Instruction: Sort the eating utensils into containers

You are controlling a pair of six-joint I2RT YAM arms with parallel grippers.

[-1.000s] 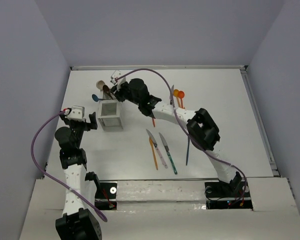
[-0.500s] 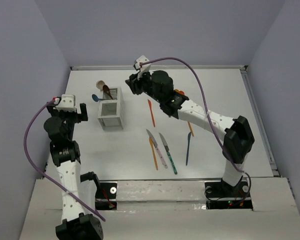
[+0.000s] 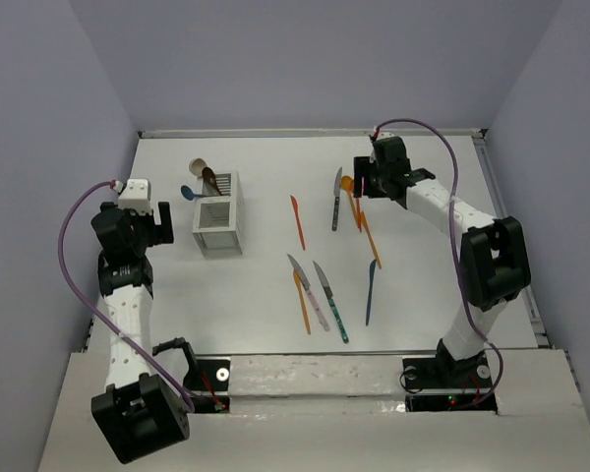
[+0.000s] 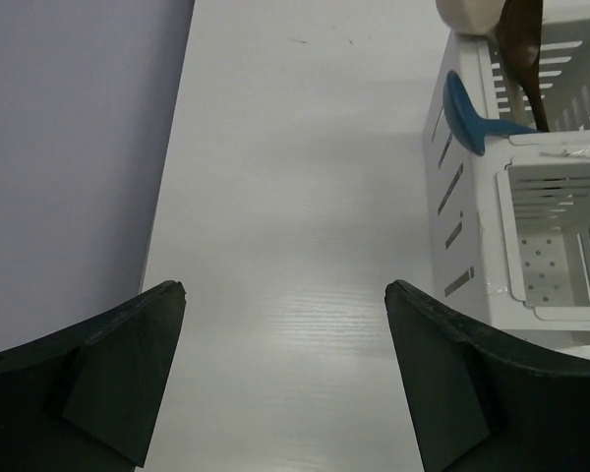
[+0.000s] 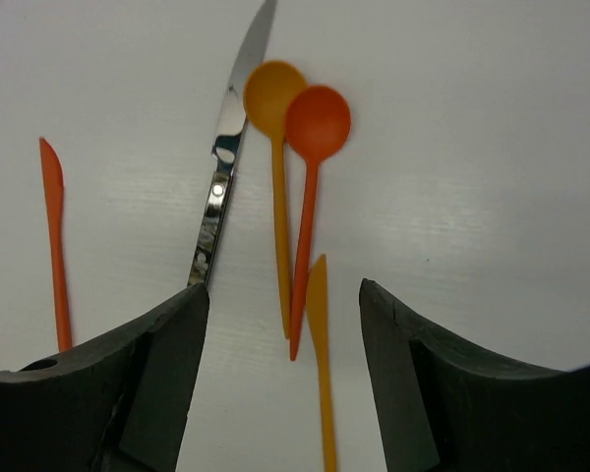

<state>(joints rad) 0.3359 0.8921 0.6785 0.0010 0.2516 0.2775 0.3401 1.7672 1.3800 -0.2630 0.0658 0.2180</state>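
Observation:
The white slatted caddy (image 3: 218, 224) stands at the left and holds a beige spoon (image 3: 197, 166), a brown spoon (image 3: 209, 180) and a blue spoon (image 3: 188, 193) at its far end. My left gripper (image 3: 157, 224) is open and empty just left of it; the caddy (image 4: 462, 206) sits to the right of the open jaws (image 4: 285, 290). My right gripper (image 3: 366, 187) is open above two orange spoons (image 3: 350, 185). In the right wrist view the gripper (image 5: 285, 295) straddles the handles of the yellow-orange spoon (image 5: 275, 98) and red-orange spoon (image 5: 318, 118).
On the table lie a silver knife (image 3: 336, 197), an orange knife (image 3: 297, 221), a yellow-orange knife (image 3: 371, 236), a blue spoon (image 3: 370, 292), and a cluster of knives (image 3: 320, 295) near the front. Walls close in on both sides.
My right arm has swung from the caddy to the right, over the orange spoons. My left arm has shifted a little, staying left of the caddy.

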